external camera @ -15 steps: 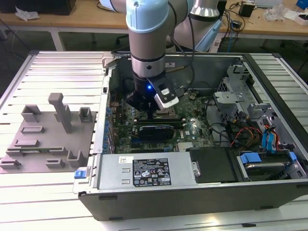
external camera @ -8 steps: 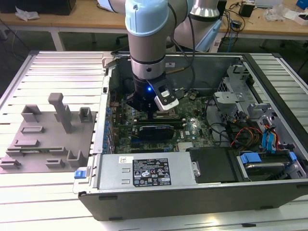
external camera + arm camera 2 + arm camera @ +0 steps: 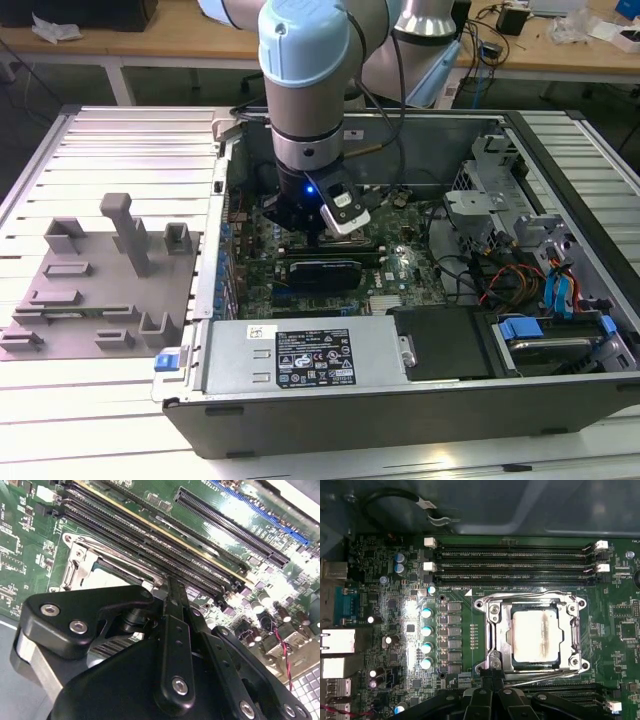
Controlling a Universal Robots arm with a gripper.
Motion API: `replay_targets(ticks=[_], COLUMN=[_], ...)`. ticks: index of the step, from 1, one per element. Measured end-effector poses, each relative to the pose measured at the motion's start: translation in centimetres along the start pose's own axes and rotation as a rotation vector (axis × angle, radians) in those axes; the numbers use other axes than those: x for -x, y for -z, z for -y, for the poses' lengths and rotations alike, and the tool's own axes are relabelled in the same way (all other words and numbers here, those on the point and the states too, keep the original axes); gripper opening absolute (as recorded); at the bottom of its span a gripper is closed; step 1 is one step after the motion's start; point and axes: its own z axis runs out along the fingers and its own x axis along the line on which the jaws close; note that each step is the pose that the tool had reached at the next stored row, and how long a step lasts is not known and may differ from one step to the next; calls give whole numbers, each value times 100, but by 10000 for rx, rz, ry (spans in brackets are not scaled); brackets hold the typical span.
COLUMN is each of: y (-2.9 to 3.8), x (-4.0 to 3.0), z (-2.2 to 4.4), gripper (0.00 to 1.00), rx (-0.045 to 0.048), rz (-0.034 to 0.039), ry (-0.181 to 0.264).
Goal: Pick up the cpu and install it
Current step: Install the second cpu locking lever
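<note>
Where the arm reaches down into the open computer case (image 3: 560, 400), the cpu (image 3: 536, 636) lies flat in its socket frame (image 3: 492, 630) on the motherboard (image 3: 395, 580), its pale silver top smudged and dull. The gripper (image 3: 491, 680) sits at the socket's six o'clock edge, fingers clenched together, grasping nothing. Memory slots (image 3: 515, 555) run at twelve o'clock; capacitors (image 3: 426, 630) stand at nine.

Exterior view: even overhead light, soft shadows inside case (image 3: 400, 400). First wrist view: hot glare on motherboard (image 3: 410, 610). Second wrist view: gripper (image 3: 172, 587) foreground dark, sharp.
</note>
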Motion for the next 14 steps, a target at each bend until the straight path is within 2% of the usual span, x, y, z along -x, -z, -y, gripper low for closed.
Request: replay_targets(ticks=[7, 11, 14], y=[6, 9, 10], x=[1, 1, 2], z=[59, 88, 104], gripper=[11, 11, 11], rx=[61, 214, 387], rz=[-1, -3, 5], ry=[-5, -17, -29])
